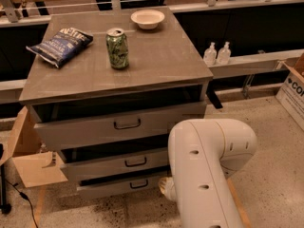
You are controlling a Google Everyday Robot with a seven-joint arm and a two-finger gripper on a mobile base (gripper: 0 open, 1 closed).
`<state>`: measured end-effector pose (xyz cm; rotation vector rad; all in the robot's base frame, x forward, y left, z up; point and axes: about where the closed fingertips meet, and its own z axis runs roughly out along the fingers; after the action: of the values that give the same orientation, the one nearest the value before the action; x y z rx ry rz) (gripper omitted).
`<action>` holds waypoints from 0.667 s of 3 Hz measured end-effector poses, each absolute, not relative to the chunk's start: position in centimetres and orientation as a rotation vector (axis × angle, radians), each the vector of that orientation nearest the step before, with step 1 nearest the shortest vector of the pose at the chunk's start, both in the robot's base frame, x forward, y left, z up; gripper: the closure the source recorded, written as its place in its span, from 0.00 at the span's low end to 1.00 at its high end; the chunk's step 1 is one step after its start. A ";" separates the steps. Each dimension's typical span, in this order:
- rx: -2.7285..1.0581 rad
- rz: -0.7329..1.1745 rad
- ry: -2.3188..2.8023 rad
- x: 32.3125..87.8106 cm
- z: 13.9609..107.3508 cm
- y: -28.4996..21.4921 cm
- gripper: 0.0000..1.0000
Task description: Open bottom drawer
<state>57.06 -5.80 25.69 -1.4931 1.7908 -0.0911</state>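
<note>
My gripper (165, 187) sits low, close to the floor, just beside the right end of the bottom drawer (107, 189). That drawer is the shallowest grey wooden front, at the foot of the grey wooden cabinet (156, 65). Only a pale rounded tip of the gripper shows past my bulky white arm (209, 175), so I cannot tell whether it is parted or closed.

The small black loop handle (138, 184) sits at the centre of that front, to the left of my gripper, near it but apart. Its long axis runs left to right along the front. I judge that I need to slide left along the front, take the loop across its thin bar, then pull straight toward the near side.

Room is tight up and down. The middle drawer front (104, 167) hangs just above with only a dark gap between, and the speckled floor (270, 141) lies just below.

To the left, the open brown cardboard box (28, 158) stands beside the cabinet, off the drawer's path. The near side is bare floor, though my own arm fills its right part and would have to back away as the drawer comes out.

The green drink can (117, 48) stands upright on the cabinet top, and I judge a sharp tug could rock it.
</note>
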 end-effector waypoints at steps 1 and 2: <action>-1.508 -0.166 1.735 58.6 25.3 -5.7 1.00; -1.510 -0.242 1.689 60.2 25.1 -5.4 1.00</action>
<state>60.18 -5.44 25.06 -1.5098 1.6886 -0.2415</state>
